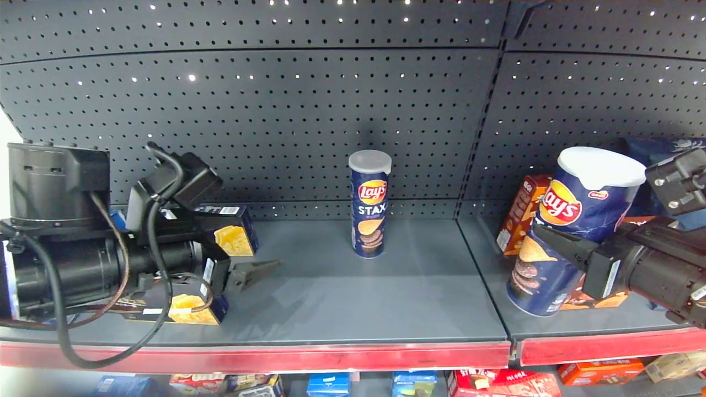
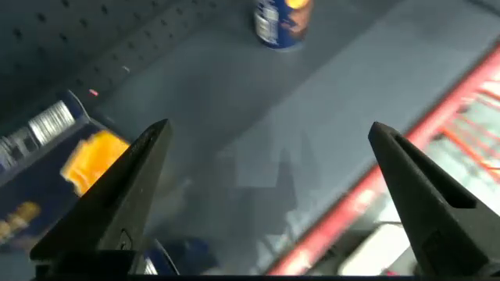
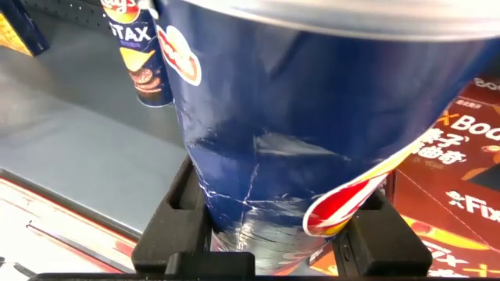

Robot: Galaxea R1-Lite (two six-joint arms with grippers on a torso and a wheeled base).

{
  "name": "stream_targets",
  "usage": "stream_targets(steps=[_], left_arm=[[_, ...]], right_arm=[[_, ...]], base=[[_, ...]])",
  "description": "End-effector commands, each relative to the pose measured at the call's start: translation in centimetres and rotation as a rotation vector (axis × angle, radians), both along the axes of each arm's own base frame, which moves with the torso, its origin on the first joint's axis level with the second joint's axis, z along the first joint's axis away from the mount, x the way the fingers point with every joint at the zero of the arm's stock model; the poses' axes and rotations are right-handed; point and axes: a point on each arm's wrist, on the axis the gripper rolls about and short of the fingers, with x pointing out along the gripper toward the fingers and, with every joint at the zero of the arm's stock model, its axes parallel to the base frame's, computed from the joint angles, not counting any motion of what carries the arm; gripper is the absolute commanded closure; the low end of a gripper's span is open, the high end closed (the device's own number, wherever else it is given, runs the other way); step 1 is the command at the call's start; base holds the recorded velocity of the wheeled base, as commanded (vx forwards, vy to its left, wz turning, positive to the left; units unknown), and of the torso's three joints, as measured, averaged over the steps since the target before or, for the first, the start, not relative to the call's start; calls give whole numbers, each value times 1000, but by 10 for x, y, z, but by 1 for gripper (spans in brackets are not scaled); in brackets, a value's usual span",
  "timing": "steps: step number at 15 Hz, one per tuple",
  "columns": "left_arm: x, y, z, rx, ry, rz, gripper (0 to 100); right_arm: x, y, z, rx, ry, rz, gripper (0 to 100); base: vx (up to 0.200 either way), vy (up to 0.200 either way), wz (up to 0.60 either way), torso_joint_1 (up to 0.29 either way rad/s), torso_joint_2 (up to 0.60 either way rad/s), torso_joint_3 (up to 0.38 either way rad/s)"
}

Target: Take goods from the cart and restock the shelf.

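Observation:
A blue chip can [image 1: 369,204] with a clear lid stands upright at the middle back of the grey shelf [image 1: 386,298]; it also appears in the left wrist view [image 2: 280,22] and the right wrist view [image 3: 141,58]. My right gripper [image 1: 551,242] is shut on a second blue chip can [image 1: 576,220], which leans right over the right shelf bay with its base near the shelf. In the right wrist view the held can [image 3: 312,117] sits between the gripper [image 3: 273,226] fingers [image 3: 176,211]. My left gripper [image 1: 253,273] hangs open over the left part of the shelf, nothing between its fingers [image 2: 117,203].
Blue cheese-cracker boxes [image 1: 229,229] [image 1: 182,309] lie at the left under my left arm. Orange boxes [image 1: 518,220] [image 3: 461,179] stand behind and beside the held can. A perforated back wall [image 1: 309,110] and a red front edge [image 1: 276,355] bound the shelf. More goods fill the lower shelf [image 1: 413,383].

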Motion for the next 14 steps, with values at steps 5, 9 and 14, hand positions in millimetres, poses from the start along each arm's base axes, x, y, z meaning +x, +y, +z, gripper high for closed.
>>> stream_targets(steps=[5,9,14], left_arm=[[16,-12,-16,13,40,-23,0],[20,-12,-18,-29,65,-72,0],[44,-17,-9,-203,10,-161,0]], right_arm=[[0,-1,-2,-3,5,-4,100],[4,2,-2,-6,12,-1,100],[5,2,-3,-9,16,1,100]], base=[[120,0,0,-2,0,0],[0,0,0,0,0,0],[0,0,0,0,0,0]])
